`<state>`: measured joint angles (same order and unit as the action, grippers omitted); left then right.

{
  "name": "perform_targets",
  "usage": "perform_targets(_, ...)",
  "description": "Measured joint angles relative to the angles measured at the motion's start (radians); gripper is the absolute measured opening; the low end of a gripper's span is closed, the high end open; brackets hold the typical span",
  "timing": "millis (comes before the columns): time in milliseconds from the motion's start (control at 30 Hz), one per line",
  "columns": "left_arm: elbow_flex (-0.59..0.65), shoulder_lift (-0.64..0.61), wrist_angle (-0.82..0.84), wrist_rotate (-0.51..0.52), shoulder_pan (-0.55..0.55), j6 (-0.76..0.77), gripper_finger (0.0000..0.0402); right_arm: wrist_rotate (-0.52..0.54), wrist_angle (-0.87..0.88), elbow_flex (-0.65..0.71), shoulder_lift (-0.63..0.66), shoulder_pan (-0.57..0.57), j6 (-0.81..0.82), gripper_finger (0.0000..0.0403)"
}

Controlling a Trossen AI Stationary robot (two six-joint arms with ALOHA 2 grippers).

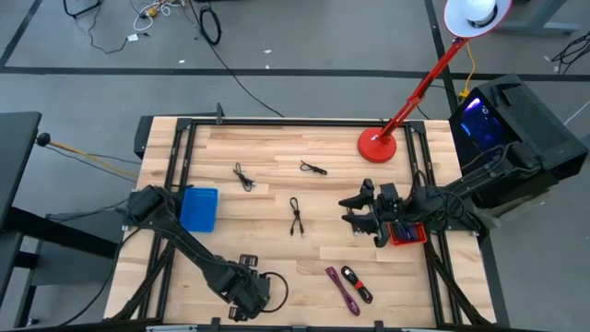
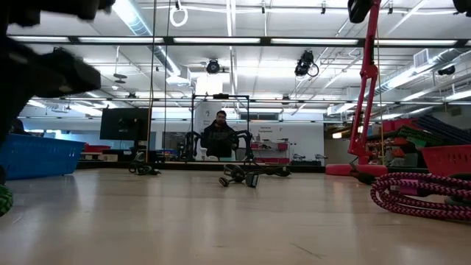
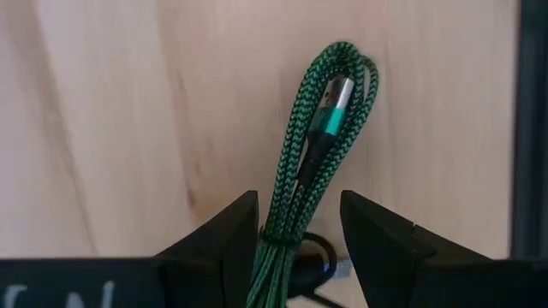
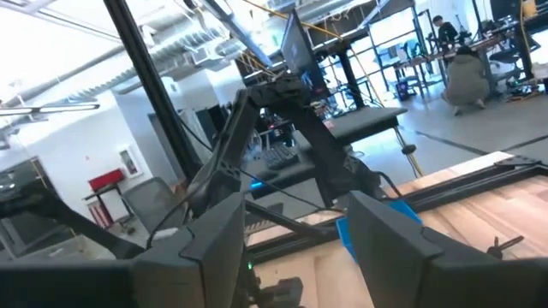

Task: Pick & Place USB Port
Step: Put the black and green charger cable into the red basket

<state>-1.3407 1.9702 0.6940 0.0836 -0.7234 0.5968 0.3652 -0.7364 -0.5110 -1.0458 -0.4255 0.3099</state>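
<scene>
A green braided USB cable (image 3: 317,145), bundled in a loop with its metal plug on top, lies on the wooden table near the near edge. My left gripper (image 3: 298,235) is open and points down over it, one finger on each side of the bundle's lower end. In the high view this gripper (image 1: 245,297) hides the cable. A sliver of the green cable (image 2: 4,200) shows in the low view. My right gripper (image 1: 362,214) hovers open and empty beside the red bin (image 1: 407,233), and its fingers (image 4: 223,244) point level across the table.
A blue bin (image 1: 199,209) sits at the table's left. Three black cables (image 1: 243,175) (image 1: 313,167) (image 1: 296,217) lie mid-table. A purple cable (image 1: 341,288) and a black-and-red one (image 1: 357,283) lie near the near edge. The red lamp's base (image 1: 376,146) stands at far right. A person (image 2: 221,140) sits beyond the table.
</scene>
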Motion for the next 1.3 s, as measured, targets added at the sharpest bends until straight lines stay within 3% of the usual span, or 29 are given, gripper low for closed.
perform_targets(200,-0.002,0.042,-0.004,0.000,0.013,0.006,0.0158,0.000,0.003,0.000,0.000,0.000,0.002,0.0208)
perform_targets(267,-0.002,0.042,-0.004,0.001,0.019,0.011,0.0128,0.000,0.004,0.000,0.000,0.000,0.002,0.0208)
perform_targets(400,-0.013,0.040,-0.006,0.035,0.028,0.011,0.0029,0.000,0.015,0.000,0.000,0.000,0.002,0.0208)
perform_targets(733,-0.205,0.039,0.047,0.263,0.041,-0.085,0.0026,0.019,0.072,0.000,0.000,0.000,0.022,0.0208)
perform_targets(867,-0.345,0.038,0.172,0.440,0.041,-0.119,0.0026,0.019,0.104,0.000,0.000,0.000,0.025,0.0208)
perform_targets(1033,-0.513,0.026,0.401,0.798,0.017,-0.112,0.0026,0.018,0.141,0.000,0.000,0.000,0.025,0.0208)
perform_targets(1167,-0.545,-0.052,0.405,1.089,-0.006,-0.119,0.0026,0.011,0.151,0.000,0.000,-0.009,0.025,0.0208)
perform_targets(1300,-0.521,-0.144,0.396,1.225,-0.010,-0.112,0.0026,0.009,0.154,0.000,0.000,-0.024,0.022,0.0208)
